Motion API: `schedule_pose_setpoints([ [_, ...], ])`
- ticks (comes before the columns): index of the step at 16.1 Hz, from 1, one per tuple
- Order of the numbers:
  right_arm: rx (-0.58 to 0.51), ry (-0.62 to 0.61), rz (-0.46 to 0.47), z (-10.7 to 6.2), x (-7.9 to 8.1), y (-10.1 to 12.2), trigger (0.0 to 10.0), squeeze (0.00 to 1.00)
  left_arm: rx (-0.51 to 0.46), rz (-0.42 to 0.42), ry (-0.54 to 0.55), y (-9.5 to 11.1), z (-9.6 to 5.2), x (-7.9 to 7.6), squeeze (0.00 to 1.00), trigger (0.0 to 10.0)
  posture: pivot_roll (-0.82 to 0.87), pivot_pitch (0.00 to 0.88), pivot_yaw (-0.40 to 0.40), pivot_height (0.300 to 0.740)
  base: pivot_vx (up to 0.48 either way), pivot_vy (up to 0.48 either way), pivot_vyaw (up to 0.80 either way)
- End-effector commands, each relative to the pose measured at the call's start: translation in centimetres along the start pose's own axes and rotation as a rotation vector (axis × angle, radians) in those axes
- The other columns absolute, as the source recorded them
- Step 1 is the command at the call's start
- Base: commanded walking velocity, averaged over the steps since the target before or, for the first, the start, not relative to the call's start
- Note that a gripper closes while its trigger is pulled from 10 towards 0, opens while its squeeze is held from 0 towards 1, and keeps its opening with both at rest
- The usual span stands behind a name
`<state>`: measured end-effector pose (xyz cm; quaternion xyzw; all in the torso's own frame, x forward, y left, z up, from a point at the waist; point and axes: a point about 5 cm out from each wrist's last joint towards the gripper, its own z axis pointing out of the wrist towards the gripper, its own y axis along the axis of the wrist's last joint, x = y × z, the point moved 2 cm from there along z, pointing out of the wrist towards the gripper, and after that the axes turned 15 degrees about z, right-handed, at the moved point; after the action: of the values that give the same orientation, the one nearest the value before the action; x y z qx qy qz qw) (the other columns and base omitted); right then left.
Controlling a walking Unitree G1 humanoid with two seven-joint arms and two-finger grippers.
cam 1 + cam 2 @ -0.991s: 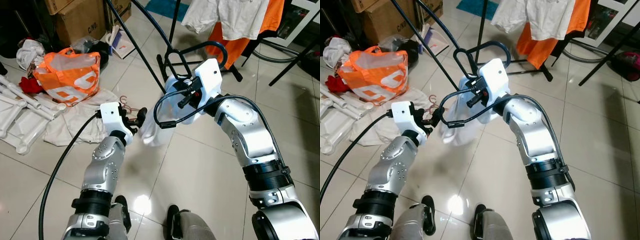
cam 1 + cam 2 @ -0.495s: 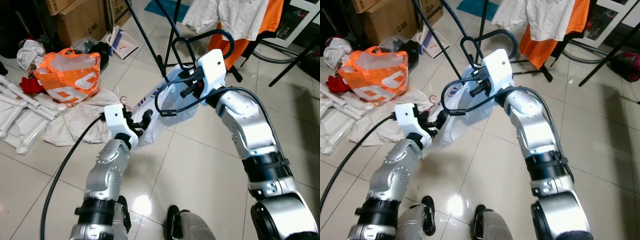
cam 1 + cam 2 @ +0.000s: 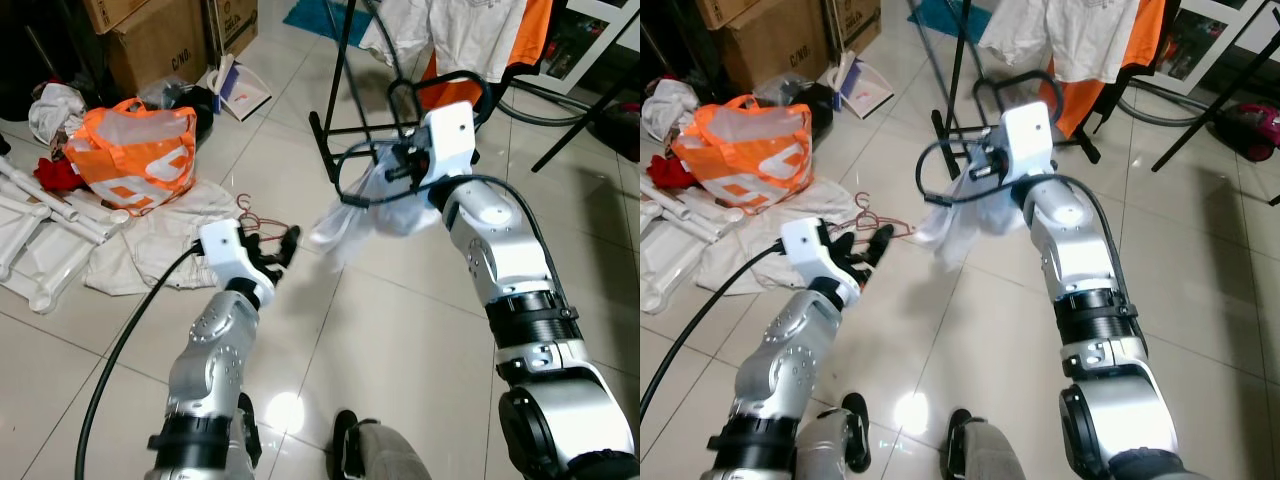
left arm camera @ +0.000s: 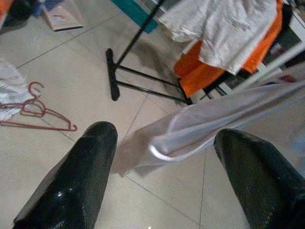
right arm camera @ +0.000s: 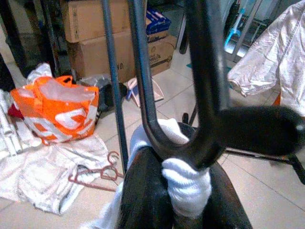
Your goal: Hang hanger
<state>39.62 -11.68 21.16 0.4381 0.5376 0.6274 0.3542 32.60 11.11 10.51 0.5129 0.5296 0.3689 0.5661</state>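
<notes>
Gripping a white cloth (image 3: 375, 205) on a dark hanger (image 5: 200, 100), my right tool (image 3: 405, 172) held it up by the rack (image 3: 340, 110); my left tool (image 3: 275, 248) hung open, apart.

Bright indoor light, glare on the glossy floor tiles (image 3: 285, 410), wrist views soft.

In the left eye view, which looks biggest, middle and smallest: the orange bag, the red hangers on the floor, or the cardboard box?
1. Orange plastic bag, biggest.
2. Brown cardboard box, partly cut off and farther away, so its rank is unsure.
3. Red wire hangers, smallest.
</notes>
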Motion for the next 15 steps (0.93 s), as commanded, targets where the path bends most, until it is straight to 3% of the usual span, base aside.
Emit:
schedule_pose_setpoints([
  [1, -0.023, -0.012, 0.032, 0.1, -0.3, 0.9, 0.0, 0.00, 0.030, -0.051, 0.002, -1.4, 0.1, -1.1, 0.00, 10.0, -0.10, 0.214, -0.139, 0.740, 0.000, 0.000, 0.00],
  [5, -0.063, -0.014, 0.059, 0.4, -0.1, 2.6, 0.0, 0.00, 0.066, -0.046, 0.029, -2.3, 1.6, -0.1, 0.00, 10.0, -0.11, 0.218, -0.145, 0.740, 0.000, 0.000, 0.00],
  [8, -0.101, -0.016, 0.073, 0.4, 0.2, 4.0, 0.0, 0.00, 0.077, -0.113, 0.052, -2.7, 2.6, 0.1, 0.00, 10.0, -0.13, 0.221, -0.151, 0.740, 0.000, 0.000, 0.00],
  [13, -0.131, -0.017, 0.080, 0.0, 0.2, 5.4, 0.0, 0.00, -0.049, -0.012, 0.056, -0.4, 2.8, 0.0, 0.00, 10.0, -0.14, 0.224, -0.155, 0.740, 0.000, 0.000, 0.00],
  [15, -0.132, -0.013, 0.083, -0.1, 0.3, 5.5, 0.0, 0.00, -0.053, -0.046, 0.077, -0.4, 2.9, 0.4, 0.00, 10.0, -0.13, 0.225, -0.157, 0.740, 0.000, 0.000, 0.00],
])
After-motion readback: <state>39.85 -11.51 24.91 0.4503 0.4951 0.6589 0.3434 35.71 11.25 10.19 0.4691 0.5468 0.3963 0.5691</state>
